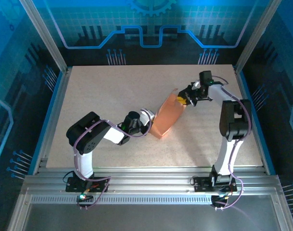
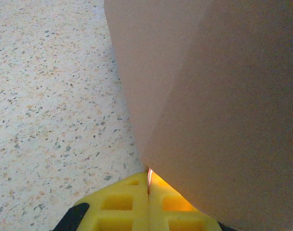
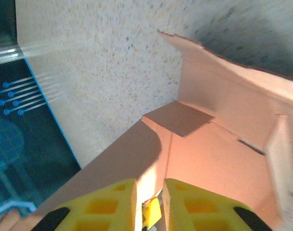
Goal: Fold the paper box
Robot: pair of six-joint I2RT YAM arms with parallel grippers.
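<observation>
I see the salmon-pink creased cardboard paper box point(image 1: 166, 115) standing tilted near the middle of the speckled beige bench point(image 1: 98, 96), a little toward its right edge. The left end effector point(image 2: 149, 188) is clamped tight on the box's lower near edge, the thin card pinched in it. The right end effector point(image 3: 150, 195) sits at the box's upper far flaps, parted only narrowly, and I cannot tell whether it touches the card.

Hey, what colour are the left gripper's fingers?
Bright yellow fingers with a grid of square pockets; clearest in the left wrist view.
</observation>
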